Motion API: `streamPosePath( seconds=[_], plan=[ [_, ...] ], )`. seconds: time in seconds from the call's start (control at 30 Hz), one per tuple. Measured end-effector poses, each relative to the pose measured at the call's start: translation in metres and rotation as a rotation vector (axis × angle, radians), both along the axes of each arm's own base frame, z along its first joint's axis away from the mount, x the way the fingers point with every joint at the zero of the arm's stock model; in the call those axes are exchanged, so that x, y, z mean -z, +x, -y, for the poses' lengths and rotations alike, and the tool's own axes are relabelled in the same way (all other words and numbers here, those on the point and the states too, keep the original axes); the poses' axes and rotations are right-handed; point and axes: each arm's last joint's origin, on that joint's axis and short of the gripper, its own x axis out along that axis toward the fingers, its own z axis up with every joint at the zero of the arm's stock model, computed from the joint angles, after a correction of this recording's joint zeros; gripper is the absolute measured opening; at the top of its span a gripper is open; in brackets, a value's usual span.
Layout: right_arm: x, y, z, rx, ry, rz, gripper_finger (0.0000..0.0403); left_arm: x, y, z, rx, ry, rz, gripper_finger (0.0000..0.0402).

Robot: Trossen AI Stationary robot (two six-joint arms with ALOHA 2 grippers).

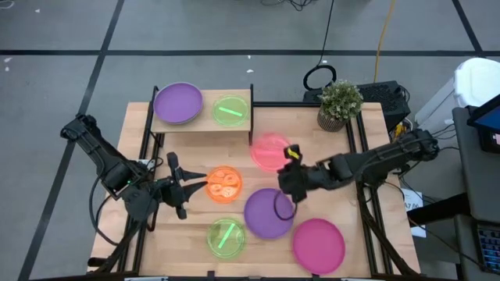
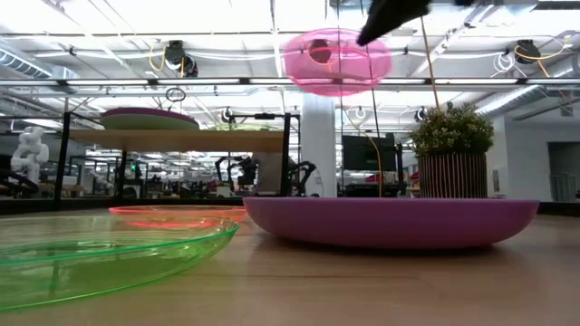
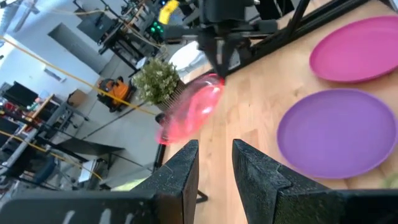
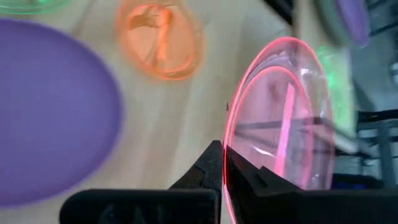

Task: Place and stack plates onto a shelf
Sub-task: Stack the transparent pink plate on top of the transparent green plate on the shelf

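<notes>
On the table's left side, the left gripper hangs empty beside the small translucent orange plate, fingers slightly apart. Rightward, the right gripper pinches the rim of the translucent pink plate; the low view alone shows it raised above the raised light-wood shelf.

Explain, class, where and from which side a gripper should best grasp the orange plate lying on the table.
Probably the orange plate is best pinched at its raised rim, on the side facing the left gripper, which waits open there. The plate lies flat and shallow, so only its thin edge offers a hold.
</notes>
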Motion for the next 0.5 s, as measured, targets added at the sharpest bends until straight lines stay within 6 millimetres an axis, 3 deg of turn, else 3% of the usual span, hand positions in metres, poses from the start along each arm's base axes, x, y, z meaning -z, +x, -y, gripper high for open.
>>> streamPosePath(
  seconds=[0.5],
  plan=[
    [-0.025, 0.044, 0.071, -0.076, -0.245, 0.187, 0.0, 0.003, -0.002, -0.001, -0.025, -0.043, -0.009, 0.0104]
  ],
)
